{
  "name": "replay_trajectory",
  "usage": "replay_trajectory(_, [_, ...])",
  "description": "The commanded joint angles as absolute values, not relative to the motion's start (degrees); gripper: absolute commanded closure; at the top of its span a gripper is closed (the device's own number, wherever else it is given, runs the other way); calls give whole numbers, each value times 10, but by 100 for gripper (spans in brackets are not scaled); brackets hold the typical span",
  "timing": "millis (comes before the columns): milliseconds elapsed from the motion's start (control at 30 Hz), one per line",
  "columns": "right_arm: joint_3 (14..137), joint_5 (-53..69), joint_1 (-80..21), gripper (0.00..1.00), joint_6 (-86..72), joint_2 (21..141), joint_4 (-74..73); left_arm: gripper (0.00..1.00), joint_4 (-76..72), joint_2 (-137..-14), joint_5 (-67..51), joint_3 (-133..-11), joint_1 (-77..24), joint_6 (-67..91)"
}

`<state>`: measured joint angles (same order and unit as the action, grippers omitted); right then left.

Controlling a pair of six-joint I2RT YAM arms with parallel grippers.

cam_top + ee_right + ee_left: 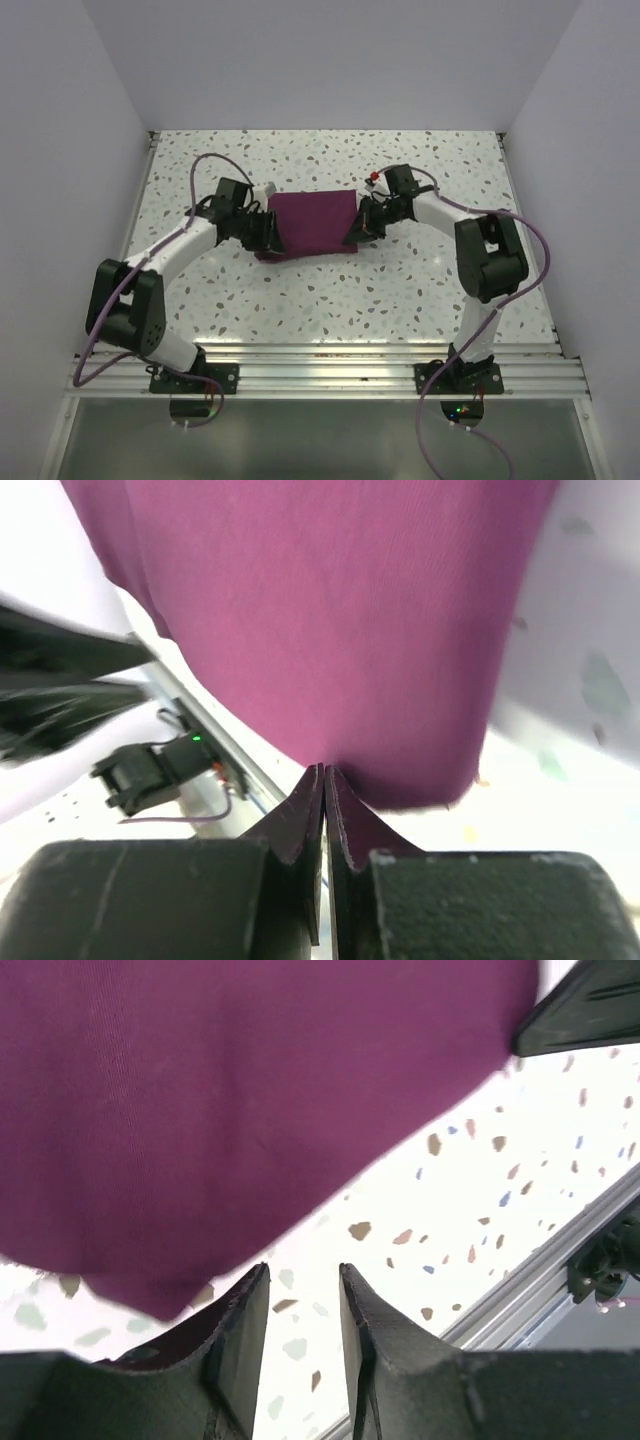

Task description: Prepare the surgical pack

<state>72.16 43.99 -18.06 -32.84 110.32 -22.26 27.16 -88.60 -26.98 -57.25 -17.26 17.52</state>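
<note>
The speckled table point(330, 300) is noted beneath both claws. The maroon cloth point(312, 222), folded into a rectangular bundle, is found lying between them. The right gripper point(325, 772) is seen pressed shut, with the cloth's edge pinched at its fingertips. The left gripper point(303, 1274) is recorded as partly open with nothing gripped. The cloth lies just ahead of its fingertips, and bare table is seen between the jaws.

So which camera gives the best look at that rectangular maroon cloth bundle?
The top external view: only there is the whole rectangular maroon cloth bundle visible. The left wrist view shows just a close stretch of fabric with one corner; the right wrist view shows fabric filling the frame, pinched by the right gripper.
</note>
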Motion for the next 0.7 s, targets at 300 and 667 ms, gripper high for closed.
replay_trajectory(300, [626,238,-185,1,-254,876,-396,43,260,-671,-222,-519,-163,225])
replay_trajectory(667, [424,237,-197,1,-329,702,-145,0,100,-579,-246,-379,-163,316])
